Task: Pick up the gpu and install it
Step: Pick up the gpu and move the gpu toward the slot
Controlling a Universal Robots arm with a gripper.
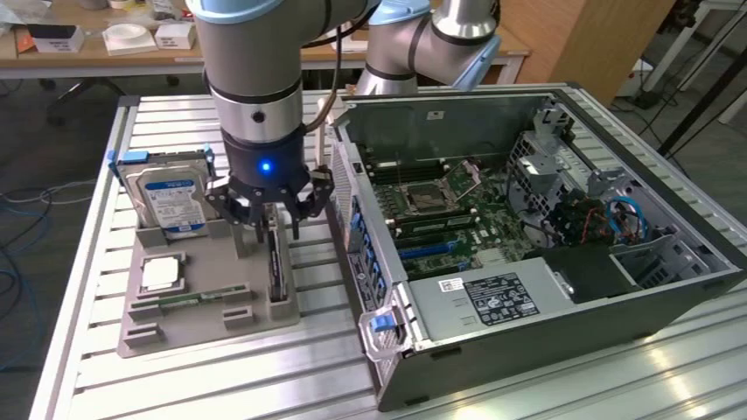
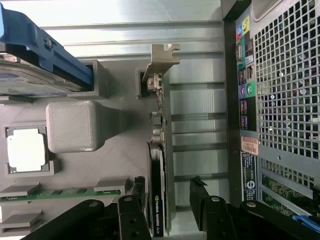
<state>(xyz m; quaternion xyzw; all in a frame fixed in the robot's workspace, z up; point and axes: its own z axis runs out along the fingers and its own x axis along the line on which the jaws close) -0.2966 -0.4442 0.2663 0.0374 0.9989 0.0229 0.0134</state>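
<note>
Exterior view: the robot arm's gripper (image 1: pixel 271 214) hangs with its jaws spread wide, holding nothing, over a grey parts holder (image 1: pixel 216 262) beside an open computer case (image 1: pixel 526 359). The gpu (image 1: pixel 276 271) stands on edge in the holder's slot, between the fingers and seemingly untouched. A good grasp likely needs the card centred, with the fingers pressing its flat faces, clear of the silver bracket (image 2: pixel 162 60). Lettering on the card looks like NVIDIA Quadro. The hard drive (image 1: pixel 170 197) label cannot be read.

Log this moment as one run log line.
gripper: open, over gpu | gpu: on edge in gray tray, not gripped | computer case: open
</note>
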